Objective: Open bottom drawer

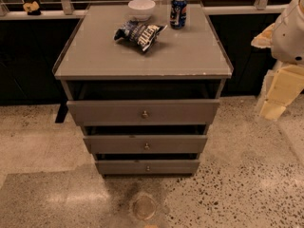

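Grey cabinet [142, 56] stands mid-frame on a speckled stone floor [237, 184], with three drawer fronts stacked below its top. Bottom drawer [166, 167] is the lowest and narrowest front, just above the floor, with a small round metal knob [147, 168] at its centre. Middle drawer [180, 144] sits right above it and the top drawer [190, 112] is the widest; a dark gap shows above each front. Can't tell how far the bottom one is out.

Gripper [278, 101] is at the far right edge, cream-coloured, hanging under the white arm [289, 32], off to the side of the cabinet and touching nothing. It is wide open. The bottom drawer lies well apart from it, down and to its left in the view, and the knob is nowhere near contact.

On the cabinet top: a white bowl [141, 8] at the back, a blue can [178, 12] upright beside it to the right, and a crumpled chip bag [139, 33] lying in front of the bowl. A round pale mark [143, 206] is on the floor in front of the cabinet. A small yellowish item [32, 7] sits on the ledge at top left.
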You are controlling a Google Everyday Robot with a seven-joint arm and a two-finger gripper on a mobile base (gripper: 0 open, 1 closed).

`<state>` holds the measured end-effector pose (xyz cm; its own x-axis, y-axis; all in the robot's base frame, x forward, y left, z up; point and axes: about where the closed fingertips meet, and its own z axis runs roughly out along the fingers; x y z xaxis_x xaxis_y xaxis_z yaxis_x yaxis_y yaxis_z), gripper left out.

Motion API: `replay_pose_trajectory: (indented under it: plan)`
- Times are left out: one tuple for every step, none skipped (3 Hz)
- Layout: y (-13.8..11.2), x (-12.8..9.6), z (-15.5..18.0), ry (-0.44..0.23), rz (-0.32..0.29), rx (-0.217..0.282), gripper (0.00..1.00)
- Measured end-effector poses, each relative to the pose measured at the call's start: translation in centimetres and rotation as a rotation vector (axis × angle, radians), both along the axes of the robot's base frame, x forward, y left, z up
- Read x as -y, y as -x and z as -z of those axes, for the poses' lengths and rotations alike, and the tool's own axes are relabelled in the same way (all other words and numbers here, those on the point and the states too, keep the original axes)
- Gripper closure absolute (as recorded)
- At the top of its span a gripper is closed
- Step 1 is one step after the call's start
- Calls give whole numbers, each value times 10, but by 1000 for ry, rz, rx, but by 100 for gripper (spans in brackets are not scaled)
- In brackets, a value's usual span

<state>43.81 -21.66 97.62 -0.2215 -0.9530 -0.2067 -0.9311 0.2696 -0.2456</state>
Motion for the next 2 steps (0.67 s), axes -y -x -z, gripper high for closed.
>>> replay_pose_trajectory:
  plan:
    - [0, 0, -1, 0, 0, 3, 0]
    - [20, 3, 7, 9, -9, 11, 0]
